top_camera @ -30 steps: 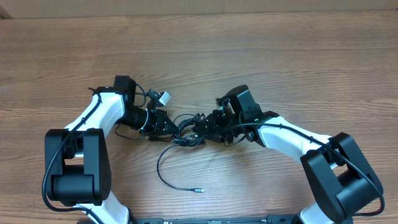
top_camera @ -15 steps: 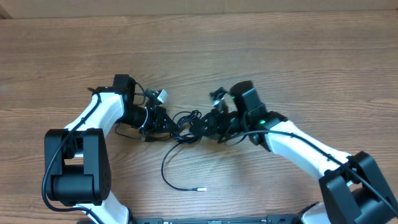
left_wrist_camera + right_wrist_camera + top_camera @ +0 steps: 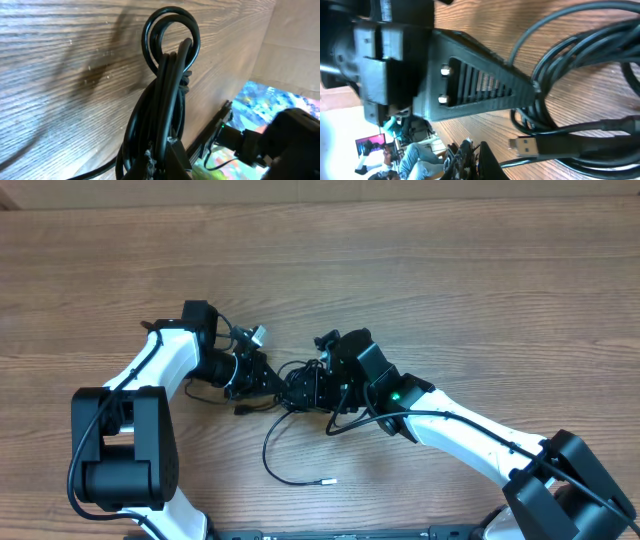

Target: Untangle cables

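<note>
The cables (image 3: 297,367) form a black knot between my two grippers at mid-table. One cord loops toward the front and ends in a silvery tip (image 3: 328,481). My left gripper (image 3: 265,377) is shut on the bundle from the left. In the left wrist view the cables (image 3: 167,75) rise from the left gripper (image 3: 162,150) into a tight loop. My right gripper (image 3: 298,388) presses into the knot from the right. In the right wrist view its gripper (image 3: 477,157) is shut beside a USB plug (image 3: 522,145) and the cables (image 3: 580,45). No cord shows between its jaws.
Bare wooden tabletop (image 3: 450,270) surrounds the knot on all sides. The left arm's ribbed finger (image 3: 480,85) fills the middle of the right wrist view, close to my right gripper. A small plug (image 3: 240,409) lies just in front of the left gripper.
My right arm has swung left into the knot and its jaws have shut. The loose loop and its silvery tip shifted slightly right and back. The left arm held still.
</note>
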Robot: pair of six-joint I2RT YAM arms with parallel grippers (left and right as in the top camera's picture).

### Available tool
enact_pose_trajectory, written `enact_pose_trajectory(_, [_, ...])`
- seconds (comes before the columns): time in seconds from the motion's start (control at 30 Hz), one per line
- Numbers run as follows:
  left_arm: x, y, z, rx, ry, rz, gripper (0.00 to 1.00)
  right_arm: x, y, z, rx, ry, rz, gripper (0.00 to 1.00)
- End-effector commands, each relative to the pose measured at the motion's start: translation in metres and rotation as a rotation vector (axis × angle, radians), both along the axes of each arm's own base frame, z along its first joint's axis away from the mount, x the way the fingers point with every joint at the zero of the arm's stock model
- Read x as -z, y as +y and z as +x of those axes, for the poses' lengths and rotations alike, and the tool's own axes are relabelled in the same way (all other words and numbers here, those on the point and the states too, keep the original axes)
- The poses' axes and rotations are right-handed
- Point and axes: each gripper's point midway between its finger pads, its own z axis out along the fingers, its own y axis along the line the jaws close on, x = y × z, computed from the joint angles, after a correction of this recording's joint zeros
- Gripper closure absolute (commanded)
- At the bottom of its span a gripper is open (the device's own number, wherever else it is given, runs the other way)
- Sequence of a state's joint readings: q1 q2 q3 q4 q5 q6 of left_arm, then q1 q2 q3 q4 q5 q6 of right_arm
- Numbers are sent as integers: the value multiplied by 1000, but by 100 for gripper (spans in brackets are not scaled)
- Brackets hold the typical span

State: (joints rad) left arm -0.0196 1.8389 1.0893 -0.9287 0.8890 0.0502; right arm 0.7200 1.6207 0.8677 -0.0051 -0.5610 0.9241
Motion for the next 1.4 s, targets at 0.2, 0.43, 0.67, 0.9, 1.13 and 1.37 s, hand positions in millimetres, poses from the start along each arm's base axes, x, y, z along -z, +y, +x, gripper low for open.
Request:
enact_pose_trajectory(0.2, [-16, -15, -4, -17, 55, -123, 96, 10, -8, 1, 75, 61, -62, 96])
enact_pose_trajectory(0.43, [-17, -15, -4, -18, 58, -129, 96, 47, -47, 9, 223, 76, -293, 96])
enact_pose_trajectory(0.67, [-17, -15, -4, -17, 56, -126, 96, 49, -53, 17, 265, 45, -324, 96])
enact_pose_trajectory(0.9, [30, 25, 8, -5, -18, 227, 91, 38, -39, 16, 177, -9, -259, 96])
enact_pose_trajectory(1.13, [48, 41, 14, -83, 21, 425, 38, 38, -39, 16, 177, -8, -260, 96])
enact_pose_trajectory(1.37, [53, 14, 30, -48, -96, 481, 34, 39, -39, 15, 174, -4, -261, 96])
